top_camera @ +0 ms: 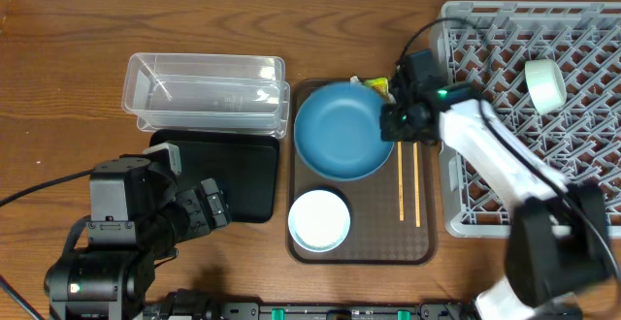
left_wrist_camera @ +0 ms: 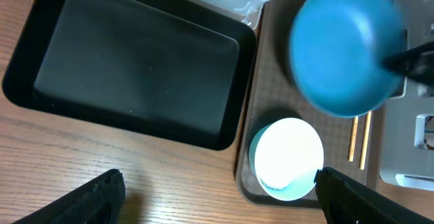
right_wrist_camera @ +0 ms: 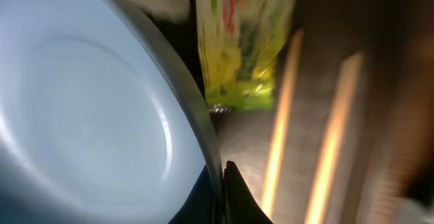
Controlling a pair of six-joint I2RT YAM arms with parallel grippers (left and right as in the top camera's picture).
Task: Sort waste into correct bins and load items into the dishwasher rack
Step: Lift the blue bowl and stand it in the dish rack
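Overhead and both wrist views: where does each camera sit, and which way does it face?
Overhead: above the table, facing straight down; left arm and right arm show.
Left wrist: low over the table, facing the black tray and white bowl; own open fingers show.
Right wrist: close against the blue bowl, snack wrapper behind; own fingertips clamp its rim.
Shared: blue bowl and chopsticks in all three.

Table [top_camera: 58, 68] under tub [top_camera: 206, 61], black tray [top_camera: 247, 170], rack [top_camera: 582, 58]

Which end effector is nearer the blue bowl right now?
Right. The right end effector is at the right rim of the blue bowl, closed on it; the left end effector hangs open over the black tray.
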